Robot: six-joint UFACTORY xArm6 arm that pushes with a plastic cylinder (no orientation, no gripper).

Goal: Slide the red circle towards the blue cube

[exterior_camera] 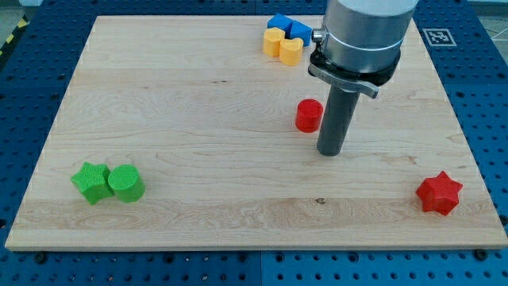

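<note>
- My tip (330, 151) is sitting on the wooden board (182, 119), just beside the red circle (309, 115), on its right and slightly below; contact can't be told from here.
- No jaws on this rig, only a bare rod, so nothing is being held.
- Red circle is lying mid-board, right of centre; blue cube (300, 30) is waiting near the top edge, packed in a cluster with another blue block (278, 22), a yellow block (274, 40) and a yellow heart (290, 51).
- Step, my read: approaching, lining up behind the circle, push not yet done.
- Next I'm needing to get under the circle and push toward the view's top.
- Open lane between circle and cluster; the yellow heart is partly in the way of the cube.
- Red star (439, 193), green star (91, 182), green circle (125, 183) are sitting well apart, near the bottom edge.
</note>
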